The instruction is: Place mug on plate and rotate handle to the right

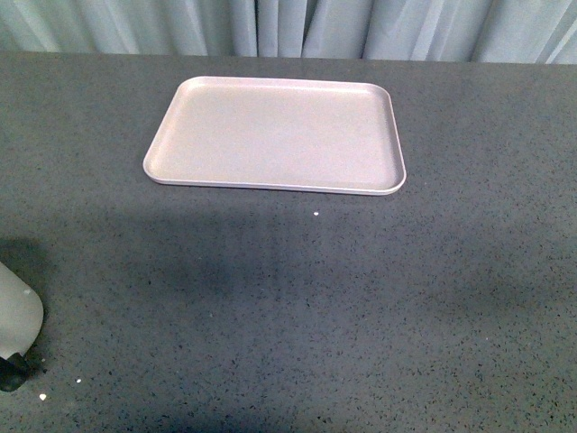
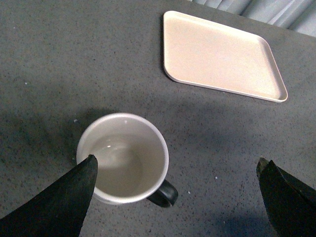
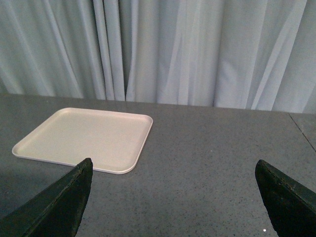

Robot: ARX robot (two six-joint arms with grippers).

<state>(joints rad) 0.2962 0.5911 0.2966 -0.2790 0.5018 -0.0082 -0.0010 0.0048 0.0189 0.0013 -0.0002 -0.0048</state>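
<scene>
The cream-pink plate [image 1: 275, 135] lies empty on the dark table toward the back; it also shows as the plate [image 2: 219, 55] and the plate [image 3: 84, 138] in the wrist views. The white mug [image 2: 123, 158] stands upright on the table, seen from above, with its black handle [image 2: 164, 193] sticking out from the rim. In the front view only the mug's side [image 1: 16, 320] shows at the left edge. My left gripper [image 2: 175, 168] hangs open above it, one finger overlapping the rim. My right gripper [image 3: 173, 170] is open over bare table, holding nothing.
Pale curtains [image 3: 163, 49] hang behind the table's far edge. The speckled grey tabletop [image 1: 325, 298] stretches between the mug and the plate. A seam in the table [image 3: 302, 131] runs near the right side in the right wrist view.
</scene>
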